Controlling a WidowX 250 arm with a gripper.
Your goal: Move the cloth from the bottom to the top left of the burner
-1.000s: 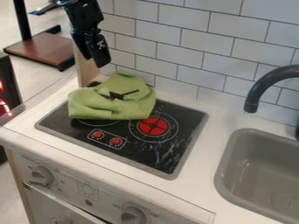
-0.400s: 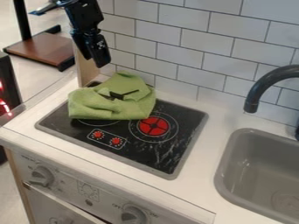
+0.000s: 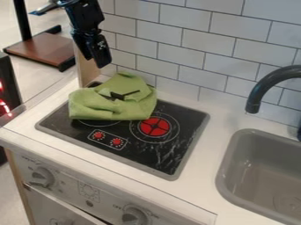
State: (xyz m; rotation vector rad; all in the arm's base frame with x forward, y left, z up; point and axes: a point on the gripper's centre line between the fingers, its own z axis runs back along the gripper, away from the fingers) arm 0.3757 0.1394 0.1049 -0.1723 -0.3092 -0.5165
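While the black robotic claw (image 3: 100,53) hangs at far left, wide or narrow I can't tell, the crumpled green cloth (image 3: 111,105) lies just up and left of the round red burner (image 3: 154,126).

A toy kitchen was shown by a printed stove top (image 3: 191,134), a grey sink (image 3: 226,176) and a black faucet (image 3: 254,99); white wall tiles (image 3: 197,41) were fitted behind.

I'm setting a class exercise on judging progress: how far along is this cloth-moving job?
Done, it seems: the cloth lies crumpled over the upper left of the black burner panel.
In hand: apparently nothing; the claw hangs above and apart from the cloth.
Left: probably nothing, unless the cloth should clear the partly covered left ring.
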